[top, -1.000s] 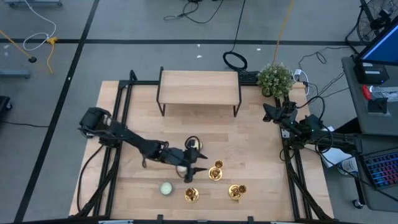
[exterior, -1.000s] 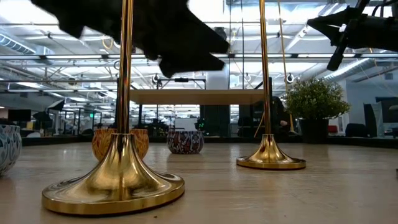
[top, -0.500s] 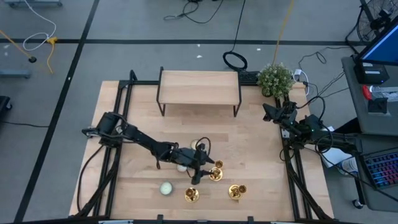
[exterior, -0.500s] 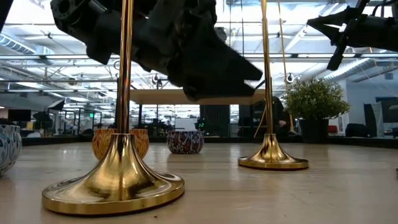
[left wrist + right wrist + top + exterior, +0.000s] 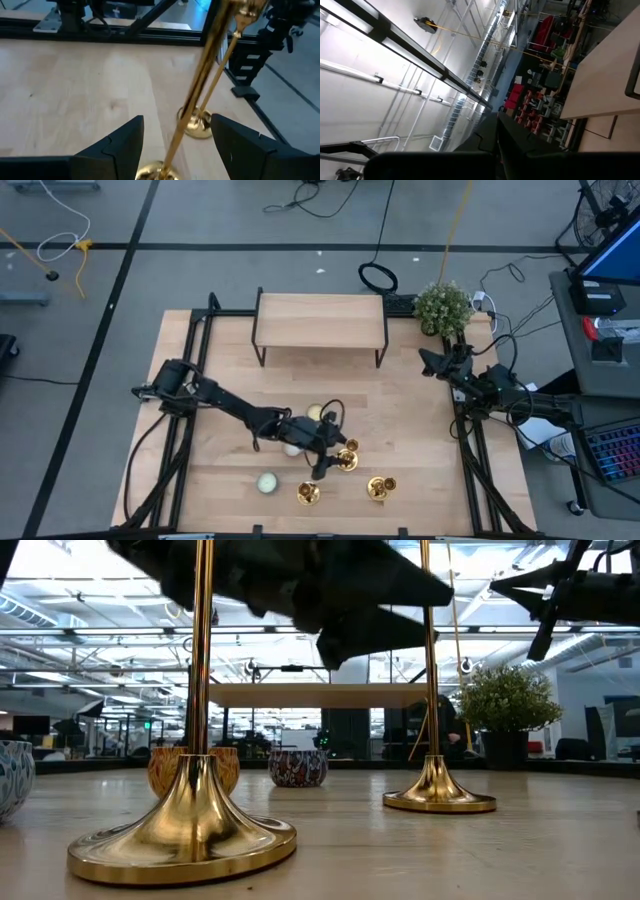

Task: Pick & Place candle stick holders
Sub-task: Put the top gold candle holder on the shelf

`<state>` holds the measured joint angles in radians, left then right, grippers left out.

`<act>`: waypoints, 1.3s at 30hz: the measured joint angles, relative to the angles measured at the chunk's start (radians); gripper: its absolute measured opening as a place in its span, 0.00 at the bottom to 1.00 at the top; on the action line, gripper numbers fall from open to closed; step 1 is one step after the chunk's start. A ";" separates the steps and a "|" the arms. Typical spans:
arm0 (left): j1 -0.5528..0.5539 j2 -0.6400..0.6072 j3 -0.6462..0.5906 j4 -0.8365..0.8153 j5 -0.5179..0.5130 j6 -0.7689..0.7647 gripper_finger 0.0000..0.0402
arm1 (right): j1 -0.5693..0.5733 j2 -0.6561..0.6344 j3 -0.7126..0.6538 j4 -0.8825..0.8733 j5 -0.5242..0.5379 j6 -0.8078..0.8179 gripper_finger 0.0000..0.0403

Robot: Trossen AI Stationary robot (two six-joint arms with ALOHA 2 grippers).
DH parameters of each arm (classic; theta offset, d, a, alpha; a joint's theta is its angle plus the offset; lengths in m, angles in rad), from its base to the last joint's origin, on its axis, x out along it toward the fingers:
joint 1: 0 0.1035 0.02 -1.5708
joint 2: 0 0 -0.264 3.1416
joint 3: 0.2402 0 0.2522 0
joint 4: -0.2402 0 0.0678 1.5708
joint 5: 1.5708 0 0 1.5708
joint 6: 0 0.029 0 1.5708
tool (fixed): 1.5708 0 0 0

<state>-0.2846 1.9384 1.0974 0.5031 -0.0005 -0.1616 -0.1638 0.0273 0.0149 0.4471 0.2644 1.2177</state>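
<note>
Three gold candlestick holders stand upright on their round bases near the table's front: one in the middle (image 5: 347, 458), one front left (image 5: 308, 493), one front right (image 5: 380, 488). My left gripper (image 5: 328, 452) is open. Its fingers stand on either side of the middle holder's slim stem (image 5: 192, 95) without visibly touching it. In the left wrist view a second holder (image 5: 197, 124) stands just behind. My right gripper (image 5: 430, 362) is shut and held high at the table's right edge, far from the holders.
Pale round candles lie near the holders: a white one (image 5: 315, 413), another (image 5: 291, 448) partly under my left arm, and a greenish one (image 5: 267, 482). A wooden shelf (image 5: 320, 315) stands at the far edge, with a potted plant (image 5: 442, 306) at the far right.
My left gripper has moved toward the table's right edge, from beside the white candle to the middle holder. That holder's stem now stands between its open fingers. The holders stay upright where they were.
</note>
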 joint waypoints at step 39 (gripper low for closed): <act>0.022 0.000 0.017 -0.084 0.097 -0.016 0.04 | 0.000 0.000 0.000 -0.019 -0.004 0.000 0.02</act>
<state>-0.2623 1.9381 1.1145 0.4191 0.0963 -0.1774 -0.1642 0.0277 0.0147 0.4280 0.2604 1.2181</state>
